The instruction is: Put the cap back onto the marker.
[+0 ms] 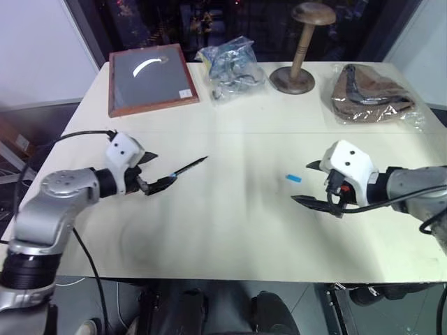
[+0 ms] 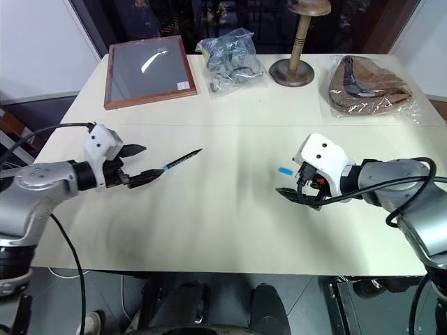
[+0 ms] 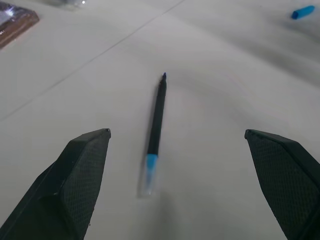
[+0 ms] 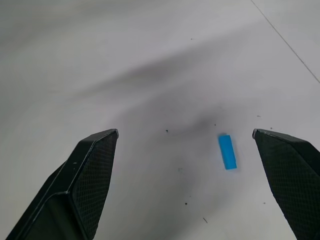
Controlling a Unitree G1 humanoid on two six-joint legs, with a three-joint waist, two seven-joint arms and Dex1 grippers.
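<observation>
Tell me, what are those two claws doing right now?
Left claw open beside the marker. Right claw open near the cap. Both lie apart on the table, nothing between them.

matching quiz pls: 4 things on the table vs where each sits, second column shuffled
1. marker
2. cap
3. framed board
4. wooden stand

a. far edge, left side
b. just ahead of the open left claw
c. far edge, near the middle
d. near the open right claw

Pairs: 1-b, 2-d, 3-a, 4-c
</observation>
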